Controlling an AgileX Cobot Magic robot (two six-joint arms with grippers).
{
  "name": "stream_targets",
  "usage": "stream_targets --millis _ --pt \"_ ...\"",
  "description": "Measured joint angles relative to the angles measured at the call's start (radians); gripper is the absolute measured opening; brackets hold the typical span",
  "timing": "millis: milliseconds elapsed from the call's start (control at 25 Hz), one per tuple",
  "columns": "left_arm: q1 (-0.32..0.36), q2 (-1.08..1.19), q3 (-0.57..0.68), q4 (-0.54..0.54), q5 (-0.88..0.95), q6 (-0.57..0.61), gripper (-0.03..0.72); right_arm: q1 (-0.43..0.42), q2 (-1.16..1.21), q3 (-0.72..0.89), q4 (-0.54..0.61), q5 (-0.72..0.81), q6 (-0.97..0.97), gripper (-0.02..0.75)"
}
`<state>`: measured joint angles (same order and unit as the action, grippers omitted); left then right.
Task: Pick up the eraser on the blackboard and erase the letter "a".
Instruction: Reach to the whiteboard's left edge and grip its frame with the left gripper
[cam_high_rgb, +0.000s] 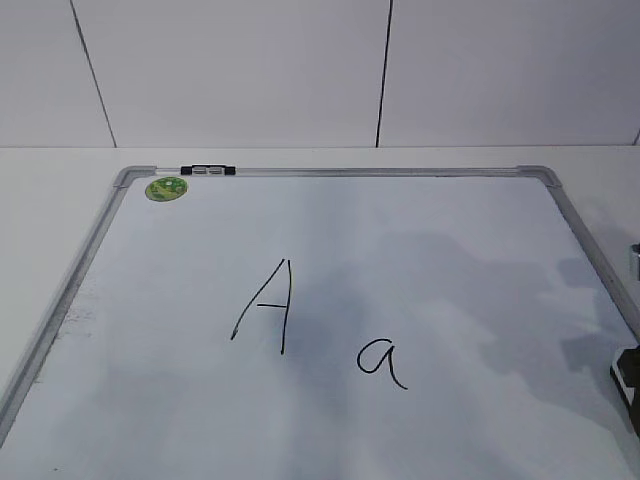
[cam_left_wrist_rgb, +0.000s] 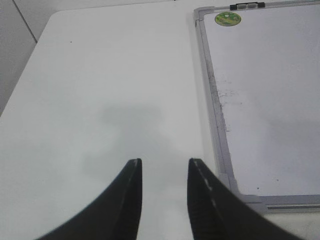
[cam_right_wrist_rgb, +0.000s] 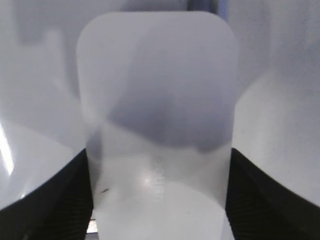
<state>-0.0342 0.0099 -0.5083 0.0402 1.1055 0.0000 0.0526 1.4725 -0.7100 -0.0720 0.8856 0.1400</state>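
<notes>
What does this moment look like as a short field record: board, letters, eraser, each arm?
board: whiteboard lying flat on a white table
letters: capital "A" and lowercase "a", both intact
magnet: green magnet at the board's far left corner
eraser: white eraser between the right gripper jaws, filling the right wrist view
left gripper: left gripper jaws apart, empty, over the table left of the board
erasing: not yet begun
</notes>
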Motion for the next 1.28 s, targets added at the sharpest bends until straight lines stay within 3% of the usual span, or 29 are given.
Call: stream_targets --millis 1280 --pt "0.0 0.0 0.0 0.0 0.0 0.0 0.235 0.0 -0.008 -0.095 0.062 0.109 0.0 0.566"
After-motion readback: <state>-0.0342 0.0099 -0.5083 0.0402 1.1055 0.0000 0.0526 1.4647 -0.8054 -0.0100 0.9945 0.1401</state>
